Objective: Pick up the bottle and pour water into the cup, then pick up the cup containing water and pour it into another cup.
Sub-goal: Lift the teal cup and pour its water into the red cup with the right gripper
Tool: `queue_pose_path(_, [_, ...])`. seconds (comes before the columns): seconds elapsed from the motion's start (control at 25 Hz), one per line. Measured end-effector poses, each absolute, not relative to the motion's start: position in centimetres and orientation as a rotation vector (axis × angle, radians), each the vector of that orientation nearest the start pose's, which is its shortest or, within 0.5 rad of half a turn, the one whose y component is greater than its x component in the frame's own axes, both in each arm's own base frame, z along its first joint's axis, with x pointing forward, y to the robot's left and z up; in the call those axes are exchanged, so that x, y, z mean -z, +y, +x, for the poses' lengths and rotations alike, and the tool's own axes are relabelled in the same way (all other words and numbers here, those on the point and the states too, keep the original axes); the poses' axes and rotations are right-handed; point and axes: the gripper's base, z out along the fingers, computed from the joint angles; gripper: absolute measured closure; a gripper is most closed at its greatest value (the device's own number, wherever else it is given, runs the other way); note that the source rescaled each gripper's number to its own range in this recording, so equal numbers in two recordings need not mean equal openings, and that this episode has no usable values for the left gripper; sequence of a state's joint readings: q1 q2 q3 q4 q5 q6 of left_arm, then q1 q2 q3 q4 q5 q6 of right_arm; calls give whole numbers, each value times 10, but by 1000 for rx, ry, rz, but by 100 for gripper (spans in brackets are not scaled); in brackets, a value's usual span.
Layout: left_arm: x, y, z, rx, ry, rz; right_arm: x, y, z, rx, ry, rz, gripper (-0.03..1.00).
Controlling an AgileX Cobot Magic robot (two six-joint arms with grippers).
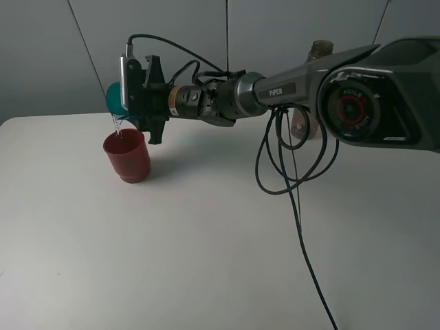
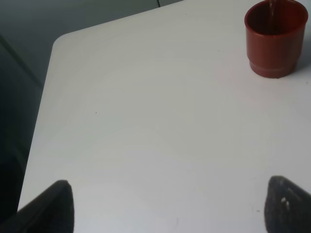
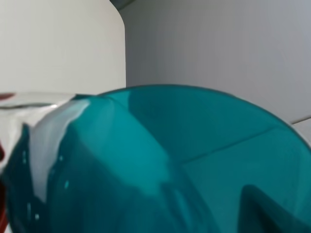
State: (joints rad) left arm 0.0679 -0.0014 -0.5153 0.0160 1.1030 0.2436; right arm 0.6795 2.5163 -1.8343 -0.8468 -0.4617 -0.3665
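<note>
We see a white table [image 1: 206, 240] with rounded corners filling most of the exterior high view. Behind it, from 9 to 3 o'clock, stands a grey panelled wall [image 1: 275, 27] with 3 thin seams.

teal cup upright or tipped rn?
Tipped. The teal cup, held in the right gripper, lies sideways, with water streaming into the red cup.
</note>
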Motion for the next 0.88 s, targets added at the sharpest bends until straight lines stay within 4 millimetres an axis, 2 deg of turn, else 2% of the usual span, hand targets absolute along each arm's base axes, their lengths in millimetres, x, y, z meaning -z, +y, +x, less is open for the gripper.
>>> queue_pose_path(0.88, [-278,1,-9,-210,2069,181,-112,372,412,184,715,-1682,94])
